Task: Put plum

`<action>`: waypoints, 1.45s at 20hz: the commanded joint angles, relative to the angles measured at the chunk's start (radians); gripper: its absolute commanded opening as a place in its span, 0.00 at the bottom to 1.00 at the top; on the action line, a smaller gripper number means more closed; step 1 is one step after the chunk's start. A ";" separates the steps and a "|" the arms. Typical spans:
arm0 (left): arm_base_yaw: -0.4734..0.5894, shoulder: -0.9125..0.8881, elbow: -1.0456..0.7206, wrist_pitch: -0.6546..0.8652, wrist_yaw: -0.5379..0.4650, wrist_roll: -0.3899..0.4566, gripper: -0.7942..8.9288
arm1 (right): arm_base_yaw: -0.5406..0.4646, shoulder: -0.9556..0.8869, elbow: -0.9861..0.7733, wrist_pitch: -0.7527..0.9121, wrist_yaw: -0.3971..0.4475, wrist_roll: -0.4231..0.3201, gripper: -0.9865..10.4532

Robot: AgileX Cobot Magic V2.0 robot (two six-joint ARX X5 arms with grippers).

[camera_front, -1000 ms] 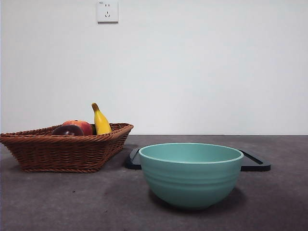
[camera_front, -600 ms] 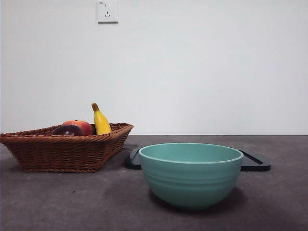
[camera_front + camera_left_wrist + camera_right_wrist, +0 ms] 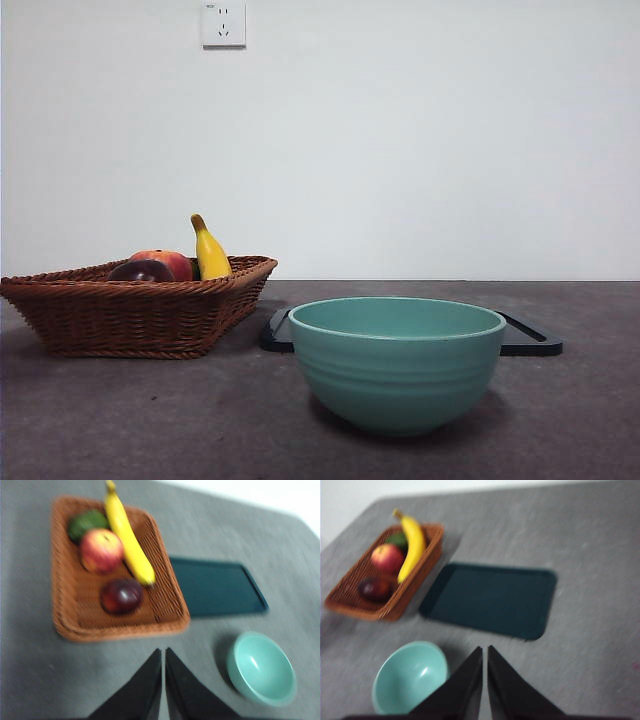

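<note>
So nothing is grabbed yet — the plum sits in the basket, at the end nearest the left hand, with the apple just beyond it and the banana lying along the basket's far side. Both hands hang high above the desk with jaws pinched together and empty; neither shows in the front view. The plum lies pretty much straight ahead of the left hand, past the basket's near rim. From the right hand it's well off to the side, with the bowl and the tray nearer. I'd say the left arm is the obvious pick. It's round, so grip angle hardly matters — it just needs to open up first.
</note>
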 commanded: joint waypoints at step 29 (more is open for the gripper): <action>-0.098 0.167 0.167 -0.158 0.069 0.166 0.60 | 0.200 0.202 0.168 -0.246 -0.065 -0.162 0.43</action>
